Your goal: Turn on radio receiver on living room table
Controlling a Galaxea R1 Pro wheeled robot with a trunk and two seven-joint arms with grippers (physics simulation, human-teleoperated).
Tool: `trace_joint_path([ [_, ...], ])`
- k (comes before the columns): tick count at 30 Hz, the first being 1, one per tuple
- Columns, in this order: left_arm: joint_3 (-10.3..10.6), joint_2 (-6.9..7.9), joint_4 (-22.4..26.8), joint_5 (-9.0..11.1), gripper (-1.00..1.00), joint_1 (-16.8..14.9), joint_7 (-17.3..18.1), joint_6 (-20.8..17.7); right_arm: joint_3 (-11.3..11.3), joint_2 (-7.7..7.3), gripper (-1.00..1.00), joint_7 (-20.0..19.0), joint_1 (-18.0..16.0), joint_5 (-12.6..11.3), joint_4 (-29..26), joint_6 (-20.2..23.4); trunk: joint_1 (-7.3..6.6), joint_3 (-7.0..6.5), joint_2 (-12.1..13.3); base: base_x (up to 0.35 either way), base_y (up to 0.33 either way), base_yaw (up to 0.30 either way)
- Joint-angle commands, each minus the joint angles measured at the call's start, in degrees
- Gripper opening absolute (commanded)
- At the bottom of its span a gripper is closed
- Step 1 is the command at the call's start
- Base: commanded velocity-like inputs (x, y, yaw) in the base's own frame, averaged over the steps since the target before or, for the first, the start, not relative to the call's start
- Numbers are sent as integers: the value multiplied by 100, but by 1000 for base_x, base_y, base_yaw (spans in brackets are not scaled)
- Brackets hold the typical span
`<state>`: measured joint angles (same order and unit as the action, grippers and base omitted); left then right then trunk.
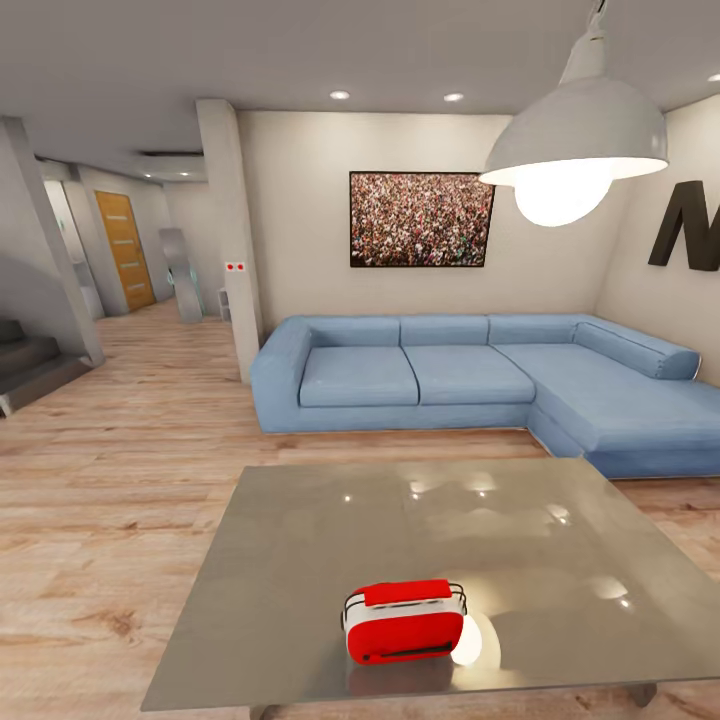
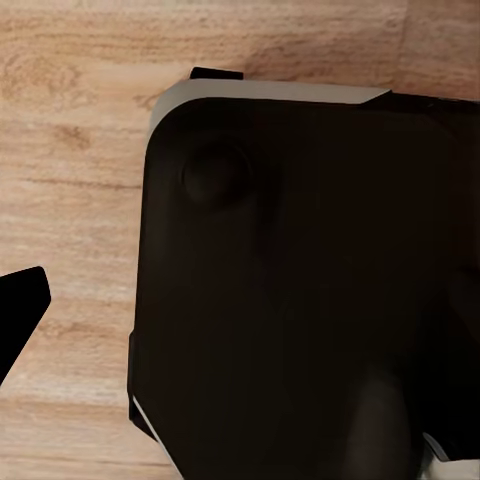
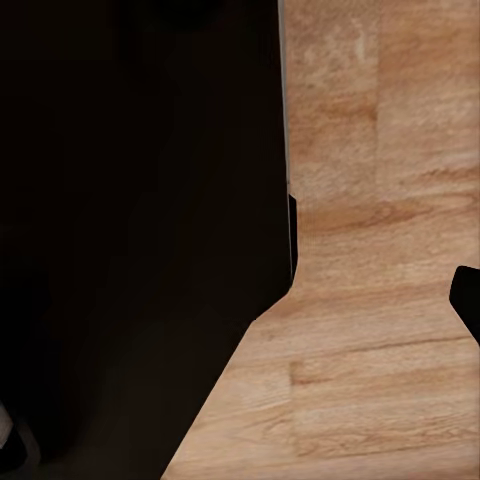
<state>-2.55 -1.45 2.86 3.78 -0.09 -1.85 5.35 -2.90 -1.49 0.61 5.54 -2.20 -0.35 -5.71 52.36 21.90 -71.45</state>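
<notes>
The red radio receiver (image 1: 404, 622) with white trim and a thin wire handle stands on the near part of the glossy grey table (image 1: 300, 560), its slotted side towards me. The living room lies around it, with light wood floor (image 1: 110, 520). In the left wrist view one black fingertip (image 2: 22, 312) shows far out at the picture's edge over wood floor, beside my dark base (image 2: 300, 280). In the right wrist view a single black fingertip (image 3: 468, 298) likewise sits at the edge beside the dark base (image 3: 130, 220). Nothing is held in either.
A blue corner sofa (image 1: 460, 375) stands beyond the table under a framed crowd picture (image 1: 421, 218). A white dome pendant lamp (image 1: 580, 140) hangs at the upper right. Stairs (image 1: 30, 365) and a hallway with a wooden door (image 1: 125, 250) lie at the left.
</notes>
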Motion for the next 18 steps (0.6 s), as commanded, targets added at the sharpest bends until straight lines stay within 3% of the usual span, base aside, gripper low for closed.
trace_joint_path([
  [1, 0, -1, -1, 0, 100, 0, 0, 0, 0, 0, 100, 0, 0, 0, 0, 0, 0, 0, 0, 0, 0, 0],
  [18, 8, 12, 4, -8, 100, 0, 0, 1, 8, -16, 100, -4, 0, 14, 0, -102, 0, 72, 0, 0, 0, 0],
])
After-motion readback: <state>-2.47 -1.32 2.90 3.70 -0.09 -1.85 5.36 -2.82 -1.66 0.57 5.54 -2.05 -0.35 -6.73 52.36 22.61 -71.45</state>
